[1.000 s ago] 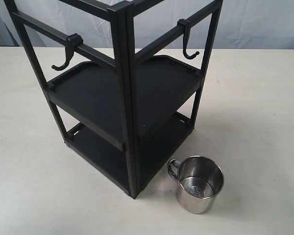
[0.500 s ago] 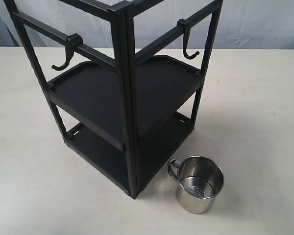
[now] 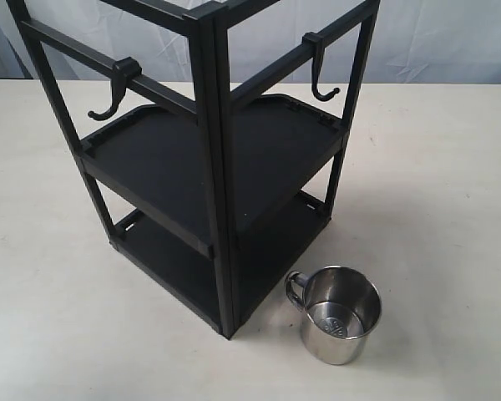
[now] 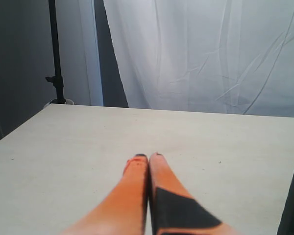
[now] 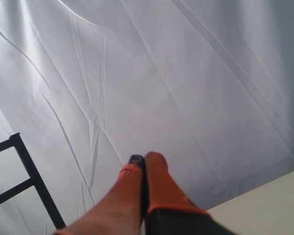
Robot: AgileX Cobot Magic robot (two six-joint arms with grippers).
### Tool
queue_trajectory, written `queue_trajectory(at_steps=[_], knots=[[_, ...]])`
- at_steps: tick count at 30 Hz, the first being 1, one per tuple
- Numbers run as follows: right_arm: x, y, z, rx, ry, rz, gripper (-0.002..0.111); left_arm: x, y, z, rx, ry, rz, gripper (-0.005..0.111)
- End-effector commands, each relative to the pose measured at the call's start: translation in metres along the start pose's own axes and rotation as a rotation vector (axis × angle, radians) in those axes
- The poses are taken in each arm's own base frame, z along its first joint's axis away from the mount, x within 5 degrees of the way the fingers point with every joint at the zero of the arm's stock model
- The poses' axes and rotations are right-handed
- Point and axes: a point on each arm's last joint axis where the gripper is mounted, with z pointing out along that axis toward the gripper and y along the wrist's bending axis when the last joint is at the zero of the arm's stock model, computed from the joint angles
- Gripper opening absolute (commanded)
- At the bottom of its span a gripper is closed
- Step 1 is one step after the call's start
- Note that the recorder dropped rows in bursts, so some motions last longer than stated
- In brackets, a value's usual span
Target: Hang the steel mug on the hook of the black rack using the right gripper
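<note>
The steel mug [image 3: 337,314] stands upright at lower right beside the black rack [image 3: 213,159], awaiting pickup; the hook [image 3: 321,73] hangs empty; the right gripper [image 5: 143,161] is pinched closed, empty.

The steel mug [image 3: 341,315] stands on the table [image 3: 451,209] just right of the black rack [image 3: 209,167], seemingly not touching

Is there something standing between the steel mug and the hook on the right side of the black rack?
Nothing visible does. The steel mug stands on the table beside the black rack, and the space up to the hook on its crossbar looks open.
</note>
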Motion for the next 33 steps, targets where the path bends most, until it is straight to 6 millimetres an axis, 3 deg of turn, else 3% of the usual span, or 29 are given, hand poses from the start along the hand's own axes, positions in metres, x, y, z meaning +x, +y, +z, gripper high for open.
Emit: queue_trajectory(at_steps=[1,20,25,27,30,33], knots=[[0.003,-0.002,-0.001,0.018,0.02,-0.003,-0.001,-0.001,-0.001,0.0,0.01,-0.01,-0.009,0.002],[0.002,-0.002,-0.001,0.012,0.014,0.003,-0.001,-0.001,-0.001,0.0,0.01,-0.01,-0.009,0.002],[-0.011,0.008,-0.002,-0.104,-0.121,0.201,-0.001,-0.001,-0.001,0.0,0.01,-0.01,-0.009,0.002],[-0.019,0.015,-0.001,-0.14,-0.138,0.144,-0.001,-0.001,-0.001,0.0,0.01,-0.01,-0.009,0.002],[-0.041,0.034,0.001,-0.141,-0.103,-0.157,-0.001,-0.001,-0.001,0.0,0.01,-0.01,-0.009,0.002],[-0.063,0.046,0.012,-0.11,-0.054,-0.313,-0.001,-0.001,-0.001,0.0,0.01,-0.01,-0.009,0.002]])
